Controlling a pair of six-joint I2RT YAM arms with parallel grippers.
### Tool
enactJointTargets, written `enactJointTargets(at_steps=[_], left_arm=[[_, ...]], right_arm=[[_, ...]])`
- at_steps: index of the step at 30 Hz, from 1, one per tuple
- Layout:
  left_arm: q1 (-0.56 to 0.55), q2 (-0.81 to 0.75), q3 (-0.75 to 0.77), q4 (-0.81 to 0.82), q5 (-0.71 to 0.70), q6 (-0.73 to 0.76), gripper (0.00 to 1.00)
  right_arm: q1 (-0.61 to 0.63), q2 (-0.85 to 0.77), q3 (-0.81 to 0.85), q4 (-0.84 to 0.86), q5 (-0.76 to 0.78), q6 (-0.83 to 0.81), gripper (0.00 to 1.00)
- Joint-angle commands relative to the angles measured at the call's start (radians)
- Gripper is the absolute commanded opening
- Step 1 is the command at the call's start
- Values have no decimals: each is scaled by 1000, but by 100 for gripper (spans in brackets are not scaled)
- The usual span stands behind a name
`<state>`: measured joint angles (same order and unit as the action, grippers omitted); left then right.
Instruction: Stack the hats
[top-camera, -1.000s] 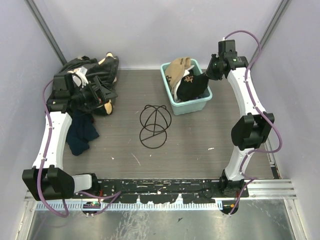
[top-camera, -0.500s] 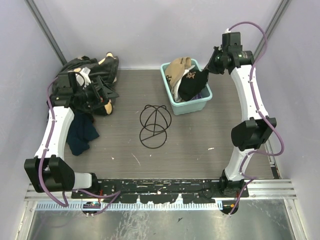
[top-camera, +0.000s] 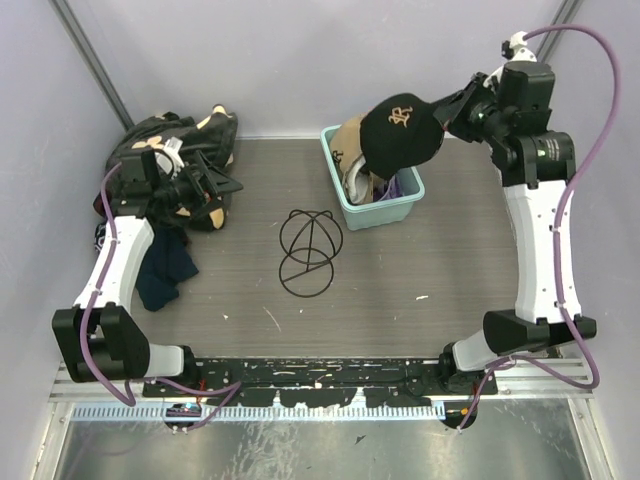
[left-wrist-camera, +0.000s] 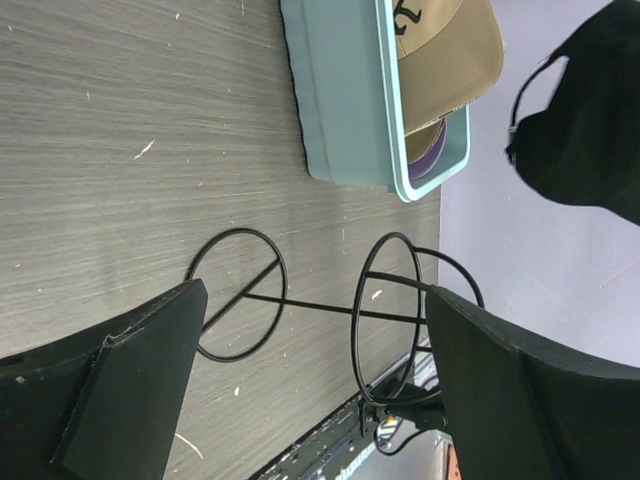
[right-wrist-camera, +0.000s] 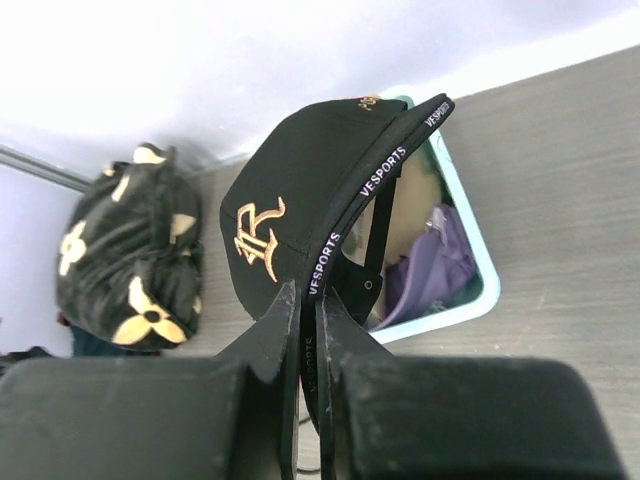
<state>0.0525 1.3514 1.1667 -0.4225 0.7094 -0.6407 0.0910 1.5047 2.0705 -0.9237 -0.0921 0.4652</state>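
Black hat (top-camera: 400, 135) lifted from bin (top-camera: 385, 213), right tool (right-wrist-camera: 305, 300) pinching it, left tool (left-wrist-camera: 310, 300) agape, two hats (top-camera: 348, 148) showing inside

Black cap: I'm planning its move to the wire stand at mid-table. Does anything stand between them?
Nothing visible does. The black cap hangs from the shut right gripper above the teal bin, and only bare tabletop lies between the bin and the wire stand.

Caps only partly seen
Left wrist view, upper right: the frame edges crop the black cap (left-wrist-camera: 590, 120), tan cap (left-wrist-camera: 450, 50) and bin (left-wrist-camera: 340, 90); the purple cap (left-wrist-camera: 433, 162) is a mere sliver beneath the tan one.
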Motion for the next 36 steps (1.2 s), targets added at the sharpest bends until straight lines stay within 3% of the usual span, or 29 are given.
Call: enactJointTargets(at_steps=[1,5,12,20,27,36], left_arm=[[1,-51,-18,71,51,-32,98],[0,-73,-37,60,41,-30,98],[43,-145,-110,63,33,-59,98],[66,-191,-164,85,20,-98,98],[74,-224,-174,42,-7,-72,98],[92,-240,-177,9,-3,-41,98]], right_arm=[[-3,-51,35,131,-114,59,1],[-2,-99,-55,225,-275,195,1],[2,-256,-444,574,-531,457,1],[36,-363,-750,1013,-638,776,1],[160,-396,-858,1008,-585,772,1],[172,-459,-1089,1070,-578,775,1]])
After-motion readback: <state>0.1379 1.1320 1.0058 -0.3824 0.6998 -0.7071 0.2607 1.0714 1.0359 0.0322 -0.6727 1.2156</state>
